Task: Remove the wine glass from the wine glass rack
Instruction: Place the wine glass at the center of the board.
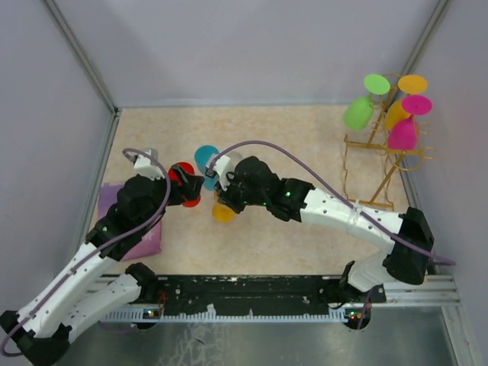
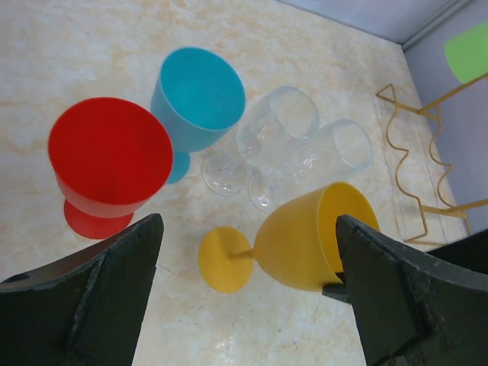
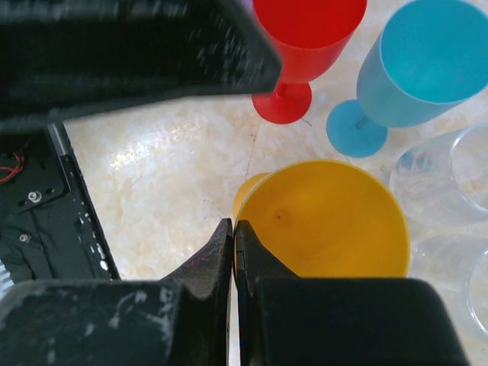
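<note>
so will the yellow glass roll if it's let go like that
Unlikely: the yellow glass is upright on its foot, pinched at its rim by the right gripper, so it should stay standing. It looks like plastic, probably light.

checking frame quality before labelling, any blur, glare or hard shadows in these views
Top view: even soft light, faint shadows, the thin rack hard to trace. Left wrist: sharp, small highlights on the clear glasses. Right wrist: a dark blurred mass fills the top; the yellow glass is in focus.
</note>
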Tool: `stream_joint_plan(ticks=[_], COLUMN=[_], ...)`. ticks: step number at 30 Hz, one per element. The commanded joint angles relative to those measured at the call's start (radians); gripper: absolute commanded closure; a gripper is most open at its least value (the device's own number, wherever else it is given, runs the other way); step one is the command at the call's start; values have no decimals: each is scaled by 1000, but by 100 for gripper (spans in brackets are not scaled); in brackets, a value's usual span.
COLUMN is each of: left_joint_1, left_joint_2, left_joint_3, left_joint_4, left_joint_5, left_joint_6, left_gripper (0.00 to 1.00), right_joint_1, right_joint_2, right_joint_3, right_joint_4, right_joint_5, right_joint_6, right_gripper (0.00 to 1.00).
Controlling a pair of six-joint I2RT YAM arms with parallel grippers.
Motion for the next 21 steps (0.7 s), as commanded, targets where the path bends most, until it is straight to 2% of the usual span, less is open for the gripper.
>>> stream_joint_plan(ticks=[1, 6, 9, 12, 21], left_joint_1=[91, 447, 580, 615, 616], left_joint_2=[46, 115, 106, 71, -81], left_joint_3=[83, 97, 101, 114, 109], left_joint_4=[-92, -150, -157, -159, -244], left_joint_5=[26, 394, 496, 484, 280], left_joint_6=[-23, -15, -23, -32, -47], left_gripper=[1, 1, 1, 1, 1], right_joint_1=[21, 52, 75, 100, 142], right_joint_2=[-12, 2, 19, 64, 261], right_joint_3=[-21, -24, -12, 22, 177], right_joint_4=[109, 111, 112, 105, 60], right_joint_5=[33, 44, 59, 66, 116], right_joint_6=[25, 28, 24, 16, 10], right_gripper=[100, 100, 100, 100, 100])
